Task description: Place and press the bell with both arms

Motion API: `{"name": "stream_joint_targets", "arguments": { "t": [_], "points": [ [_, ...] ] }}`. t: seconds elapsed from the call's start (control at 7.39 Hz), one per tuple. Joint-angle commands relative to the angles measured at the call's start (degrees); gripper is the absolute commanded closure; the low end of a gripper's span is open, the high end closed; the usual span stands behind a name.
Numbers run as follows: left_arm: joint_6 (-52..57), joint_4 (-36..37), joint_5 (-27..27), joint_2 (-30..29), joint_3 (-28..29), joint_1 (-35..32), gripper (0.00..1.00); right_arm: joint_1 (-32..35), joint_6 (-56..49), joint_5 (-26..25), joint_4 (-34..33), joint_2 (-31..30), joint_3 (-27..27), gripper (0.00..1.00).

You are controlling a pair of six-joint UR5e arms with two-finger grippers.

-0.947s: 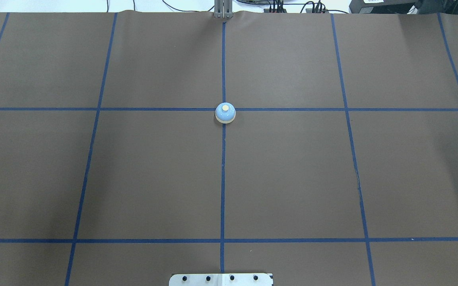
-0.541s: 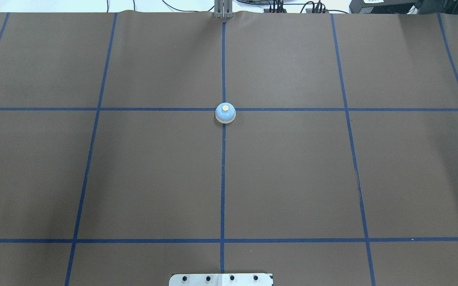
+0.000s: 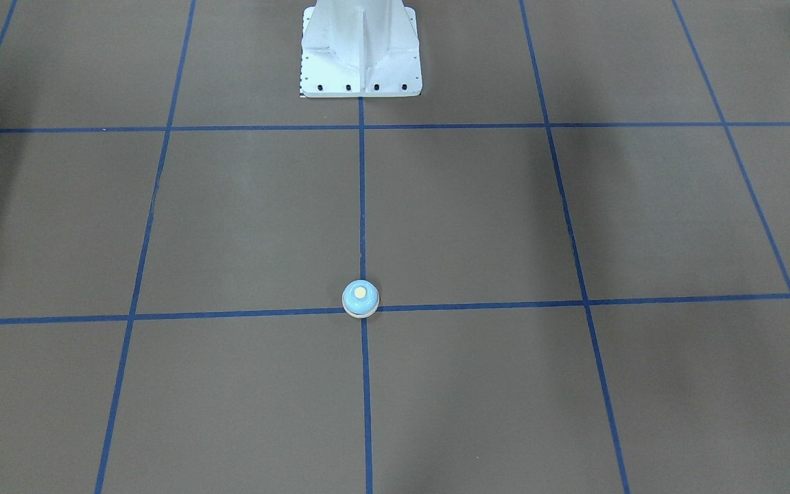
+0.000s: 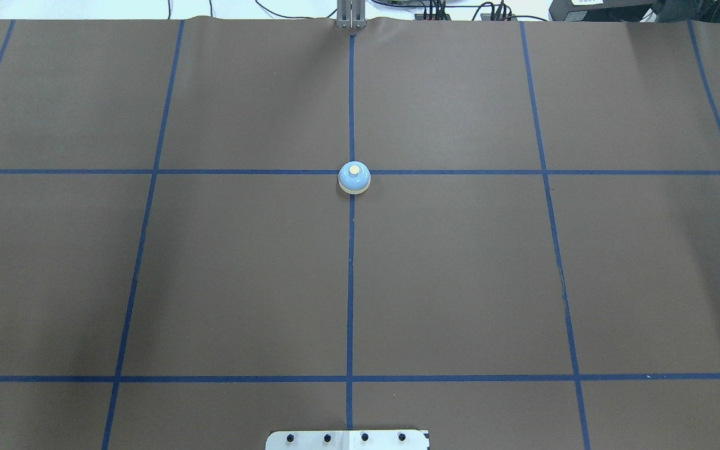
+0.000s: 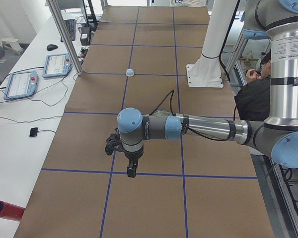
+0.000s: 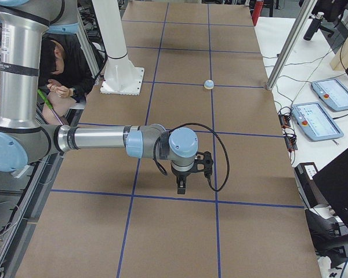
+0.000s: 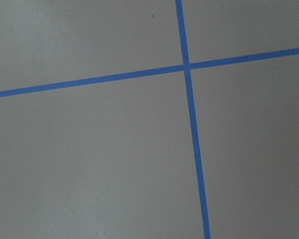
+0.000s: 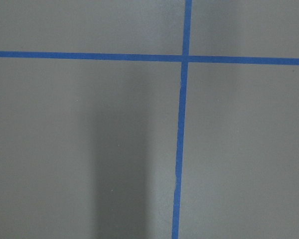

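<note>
**Bell at rest on the centre cross; no change seen**

Across the last second of overhead pictures nothing is seen to have shifted: the bell (image 4: 354, 178) stands upright on the crossing of the blue tape lines (image 4: 350, 281), as before, touched by nothing. The left gripper (image 5: 131, 170) and the right gripper (image 6: 181, 186) are shown only in the side views, well apart from the bell; whether their jaws are apart or together cannot be told. The placing is judged done or not begun; pressing is not under way.

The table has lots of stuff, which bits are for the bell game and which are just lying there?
For the job: the bell; the left pincer; the right pincer.

Just lying about: tablets; red tube; computer mouse.
</note>
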Motion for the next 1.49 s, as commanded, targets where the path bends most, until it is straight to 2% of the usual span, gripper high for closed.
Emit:
{"name": "stream_joint_targets", "arguments": {
  "t": [0.0, 0.27, 1.35],
  "points": [
    [-0.05, -0.24, -0.04, 0.34, 0.98, 0.09, 0.0, 0.71, 0.0, 0.16, -0.11, -0.08, 0.02, 0.0],
    [-0.32, -2.25, -0.12, 0.34, 2.56, 0.09, 0.0, 1.59, 0.0, 0.34, -0.9, -0.17, 0.1, 0.0],
    [-0.23, -2.26, -0.04, 0.08, 2.57, 0.09, 0.0, 1.77, 0.09, 0.25, -0.73, -0.7, 1.16, 0.0]
  ]
}}
